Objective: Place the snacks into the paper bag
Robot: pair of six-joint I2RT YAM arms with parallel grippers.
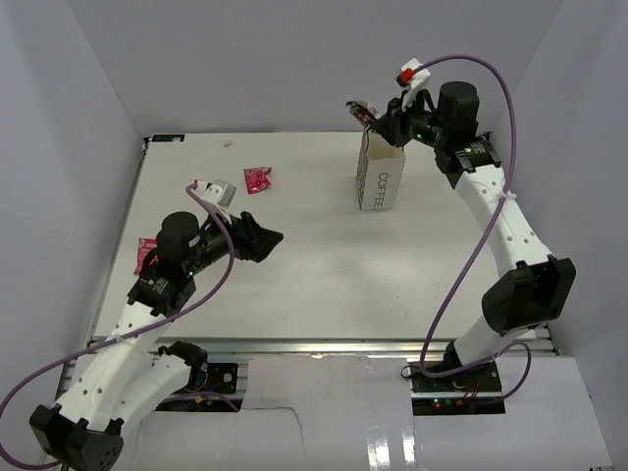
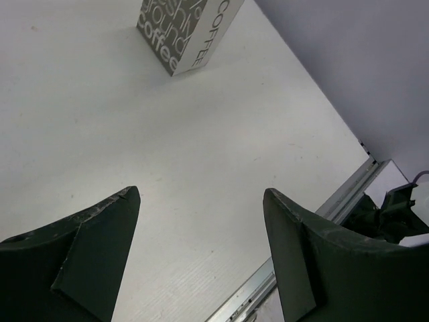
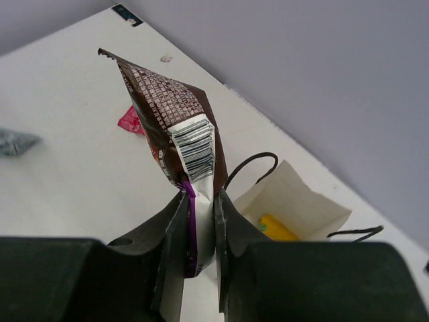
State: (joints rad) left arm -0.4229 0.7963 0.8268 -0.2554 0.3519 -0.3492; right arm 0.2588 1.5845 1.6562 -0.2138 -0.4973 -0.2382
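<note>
Aloft, right gripper (image 3: 200,204) reaches over paper bag (image 3: 298,194), pinching crinkled glossy wrapper (image 3: 167,107); left gripper (image 2: 201,201) raised too, spread wide.

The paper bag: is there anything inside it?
One yellow snack shows in the open top of the paper bag. The rest of the inside is hidden by its walls and the right gripper.

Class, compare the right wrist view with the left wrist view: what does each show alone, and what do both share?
Right wrist only: the right claw shut on the purple-and-dark snack, a yellow snack inside the paper bag, a pink-red snack on the table. Left wrist only: the left claw open and empty, the bag's COFFEE lettering. Both: the bag and the white table.
</note>
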